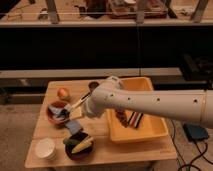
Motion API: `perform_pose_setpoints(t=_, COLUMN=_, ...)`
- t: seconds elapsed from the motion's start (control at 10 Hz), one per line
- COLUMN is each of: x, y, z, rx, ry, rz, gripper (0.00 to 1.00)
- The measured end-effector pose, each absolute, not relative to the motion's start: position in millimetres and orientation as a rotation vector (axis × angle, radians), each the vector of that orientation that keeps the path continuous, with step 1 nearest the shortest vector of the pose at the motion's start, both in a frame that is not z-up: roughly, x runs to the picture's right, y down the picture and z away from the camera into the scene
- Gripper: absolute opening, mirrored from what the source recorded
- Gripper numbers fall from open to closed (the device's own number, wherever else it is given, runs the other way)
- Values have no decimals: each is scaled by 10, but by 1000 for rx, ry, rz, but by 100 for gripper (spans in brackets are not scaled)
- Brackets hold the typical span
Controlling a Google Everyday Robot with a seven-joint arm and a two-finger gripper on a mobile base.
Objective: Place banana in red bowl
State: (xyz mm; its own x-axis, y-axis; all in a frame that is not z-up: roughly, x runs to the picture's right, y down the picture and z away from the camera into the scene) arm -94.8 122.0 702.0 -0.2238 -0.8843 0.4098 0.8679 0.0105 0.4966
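Note:
The red bowl [54, 116] sits on the left of the wooden table [100, 155], with bluish-white things inside it. A pale-yellow elongated fruit that I take for the banana [84, 145] lies in the dark bowl [75, 153] near the front edge, beside a dark green vegetable [71, 141]. My gripper [71, 109] hangs at the end of the white arm [150, 102], over the right side of the red bowl. It is well above and behind the banana. I see nothing clearly held in it.
A round orange-red fruit [63, 93] lies behind the red bowl. A white cup [45, 148] stands at the front left. A grey-blue pad [75, 125] lies between the bowls. A yellow tray [150, 131] with dark items fills the right side.

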Motion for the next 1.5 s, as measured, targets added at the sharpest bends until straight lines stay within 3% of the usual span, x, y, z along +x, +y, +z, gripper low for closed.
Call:
perform_pose_setpoints(t=0.4, x=-825, y=1213, z=7088, rx=56, ry=-827, rz=-1676, gripper=80)
perform_pose_setpoints(t=0.9, x=-893, y=1376, z=6903, rx=309, ry=-890, rz=-1899, gripper=80)
perform_pose_setpoints(t=1.5, x=-1025, y=1431, z=6790, rx=402, ry=-908, rz=-2081, gripper=80)
